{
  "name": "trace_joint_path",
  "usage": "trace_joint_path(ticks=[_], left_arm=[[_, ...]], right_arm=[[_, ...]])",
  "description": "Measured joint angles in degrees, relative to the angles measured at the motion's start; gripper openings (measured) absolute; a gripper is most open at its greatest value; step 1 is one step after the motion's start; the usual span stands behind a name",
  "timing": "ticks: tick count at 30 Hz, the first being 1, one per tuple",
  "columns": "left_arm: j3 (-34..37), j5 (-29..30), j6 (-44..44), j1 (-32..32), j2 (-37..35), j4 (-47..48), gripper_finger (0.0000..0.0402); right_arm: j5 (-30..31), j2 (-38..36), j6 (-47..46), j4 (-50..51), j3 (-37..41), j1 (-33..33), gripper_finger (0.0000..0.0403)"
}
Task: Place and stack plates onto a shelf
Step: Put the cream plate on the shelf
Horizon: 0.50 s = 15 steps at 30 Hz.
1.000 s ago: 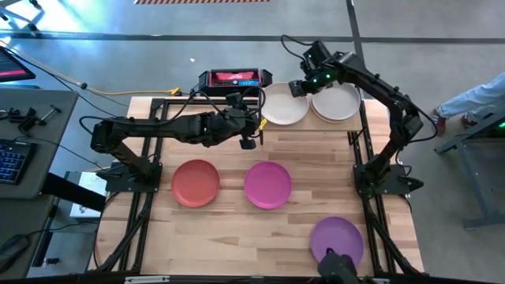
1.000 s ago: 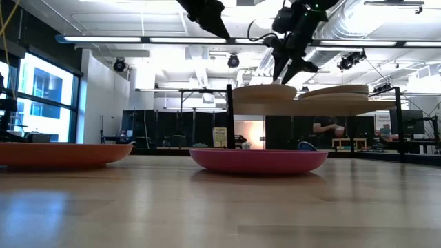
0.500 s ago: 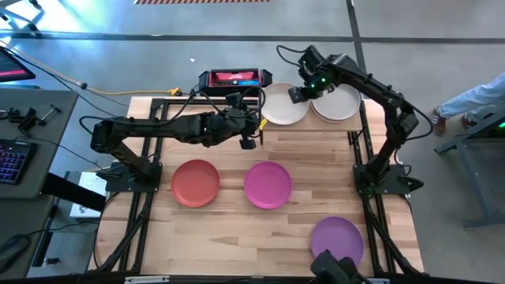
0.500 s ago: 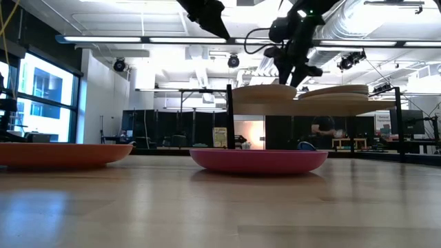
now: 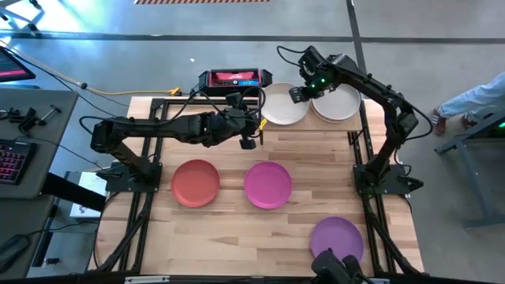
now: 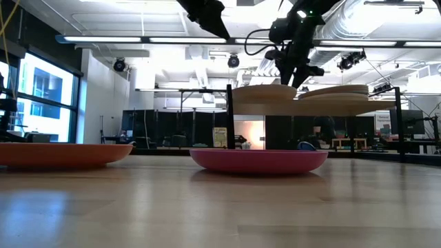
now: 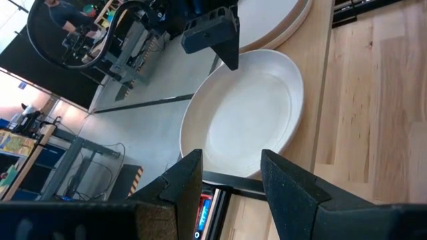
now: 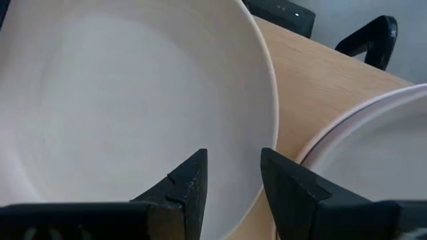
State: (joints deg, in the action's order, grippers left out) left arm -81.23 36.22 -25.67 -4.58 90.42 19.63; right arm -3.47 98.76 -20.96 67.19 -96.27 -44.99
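Two pale plates lie side by side on the shelf (image 8: 313, 67) at the table's far edge: an off-white plate (image 5: 282, 105) on the left and another pale plate (image 5: 337, 102) on the right, stacked on a further plate. My right gripper (image 5: 294, 94) hangs open just above the left plate's right rim (image 8: 263, 100), pointing steeply down, touching nothing. My left gripper (image 5: 248, 140) waits open in the air over mid-table, facing the shelf. An orange-red plate (image 5: 195, 182), a magenta plate (image 5: 267, 184) and a purple plate (image 5: 337, 239) lie flat on the tabletop.
A red-and-black device (image 5: 230, 78) sits at the far edge, left of the shelf. Black frame rails (image 5: 142, 205) run along both table sides. A person's legs show beyond the right edge. Bare wood lies between the shelf and the plates on the table.
My right gripper has tipped more steeply downward over the left shelf plate and come down slightly, then held still. Its fingers stay apart. The plates have not moved.
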Motion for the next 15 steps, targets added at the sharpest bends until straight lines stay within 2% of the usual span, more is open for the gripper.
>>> trace_joint_path(ticks=[5, 15], left_arm=[[0.0, 0.0, 0.0, 0.0, 0.0, 0.0, 0.0143], [0.0, 0.0, 0.0, 0.0, 0.0, 0.0, 0.0143]], right_arm=[[1.4, 0.0, 0.0, 0.0, 0.0, 0.0, 0.0133], [-1.5, 0.0, 0.3, -1.5, 0.0, 0.5, 0.0133]])
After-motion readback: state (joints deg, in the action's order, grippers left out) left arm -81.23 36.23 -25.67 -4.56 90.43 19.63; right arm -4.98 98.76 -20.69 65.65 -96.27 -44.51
